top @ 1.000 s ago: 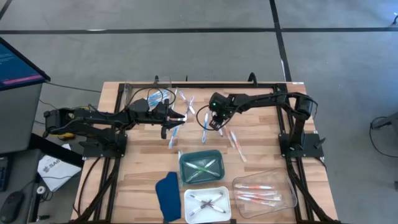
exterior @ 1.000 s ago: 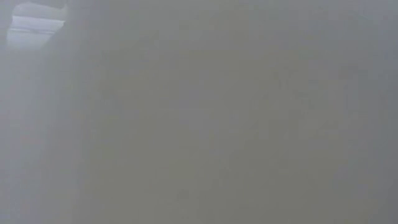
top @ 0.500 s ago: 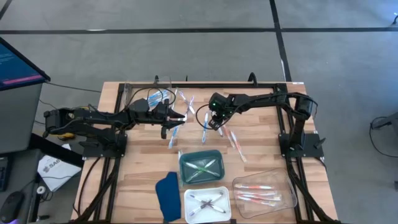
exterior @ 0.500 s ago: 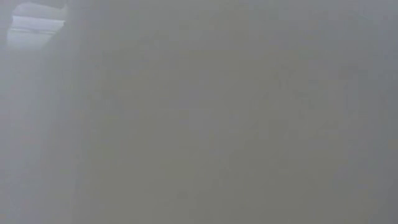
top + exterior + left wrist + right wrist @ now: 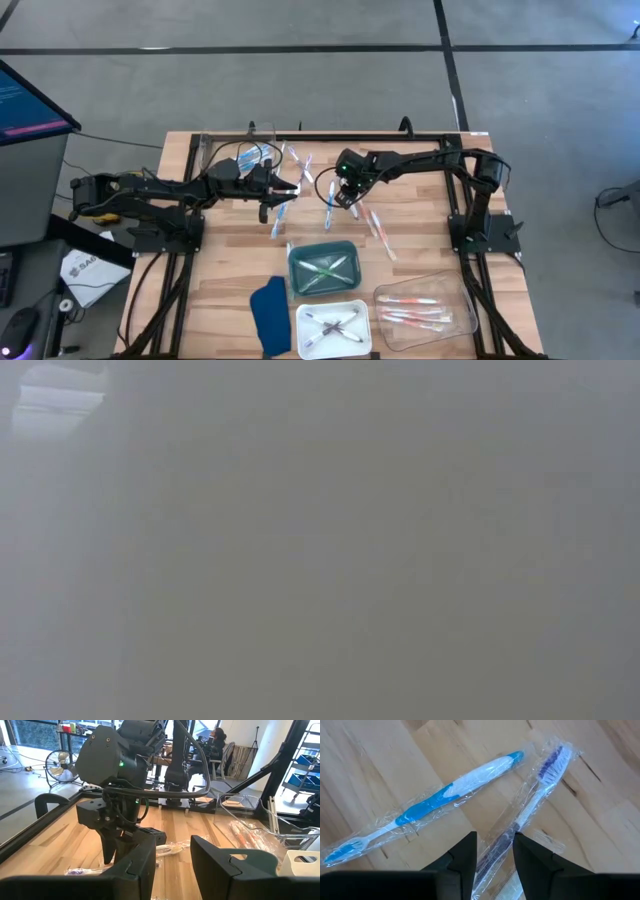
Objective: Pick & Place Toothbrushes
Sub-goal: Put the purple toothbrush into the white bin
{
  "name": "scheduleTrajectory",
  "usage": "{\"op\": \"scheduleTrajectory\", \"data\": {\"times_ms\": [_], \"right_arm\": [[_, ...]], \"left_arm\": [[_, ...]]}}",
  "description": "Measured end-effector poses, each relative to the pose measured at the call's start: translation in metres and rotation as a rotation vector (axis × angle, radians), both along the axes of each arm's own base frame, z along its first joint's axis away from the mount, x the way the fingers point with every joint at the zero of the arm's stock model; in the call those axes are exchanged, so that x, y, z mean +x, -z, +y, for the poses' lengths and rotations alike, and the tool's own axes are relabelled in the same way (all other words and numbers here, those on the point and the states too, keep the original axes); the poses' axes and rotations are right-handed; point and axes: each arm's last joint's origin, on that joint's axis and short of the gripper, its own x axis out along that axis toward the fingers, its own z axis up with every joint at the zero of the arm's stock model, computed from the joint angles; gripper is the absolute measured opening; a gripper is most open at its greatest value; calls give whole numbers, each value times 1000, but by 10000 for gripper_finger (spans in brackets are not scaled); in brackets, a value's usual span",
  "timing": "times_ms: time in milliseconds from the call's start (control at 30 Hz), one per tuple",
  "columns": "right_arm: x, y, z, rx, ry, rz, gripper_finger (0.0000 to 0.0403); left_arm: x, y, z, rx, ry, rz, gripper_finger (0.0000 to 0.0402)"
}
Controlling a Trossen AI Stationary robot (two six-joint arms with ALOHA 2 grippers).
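Wrapped toothbrushes lie scattered on the table's far middle (image 5: pixel 303 168), with pink ones (image 5: pixel 378 228) to the right. My right gripper (image 5: pixel 338 200) points down among them. In the right wrist view it (image 5: pixel 494 855) is open, with its fingers on either side of a purple toothbrush (image 5: pixel 540 785). A blue toothbrush (image 5: pixel 440 795) lies flat beside that one. My left gripper (image 5: pixel 283 192) (image 5: pixel 172 860) is open and empty. It is held level just left of the right gripper (image 5: pixel 115 820). The low view shows only grey haze. My right gripper comes from above and stands astride the purple toothbrush's handle (image 5: pixel 502 840), which lies flat on the table in its wrapper. I cannot tell whether the fingers touch it.
Near the front edge stand a green tray (image 5: pixel 323 245), a white tray (image 5: pixel 333 306) and a clear tray (image 5: pixel 468 312), each with toothbrushes inside. A dark blue cloth-like piece (image 5: pixel 268 312) lies left of the white tray. A clear bin (image 5: pixel 262 131) stands at the far edge.
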Motion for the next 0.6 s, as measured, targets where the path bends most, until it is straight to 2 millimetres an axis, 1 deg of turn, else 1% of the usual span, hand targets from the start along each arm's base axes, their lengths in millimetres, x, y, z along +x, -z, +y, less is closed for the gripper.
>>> {"op": "scheduleTrajectory", "data": {"times_ms": [200,400,533,600], "right_arm": [[-3,3,9,38,21,60,120],[0,0,2,26,63,-5,120],[-1,1,2,34,66,10,120],[0,6,2,41,69,26,120]], "left_arm": [[0,0,0,-2,0,1,115],[0,0,0,-1,1,0,115],[0,0,0,-1,1,0,115],[0,0,0,-2,1,0,115]]}}
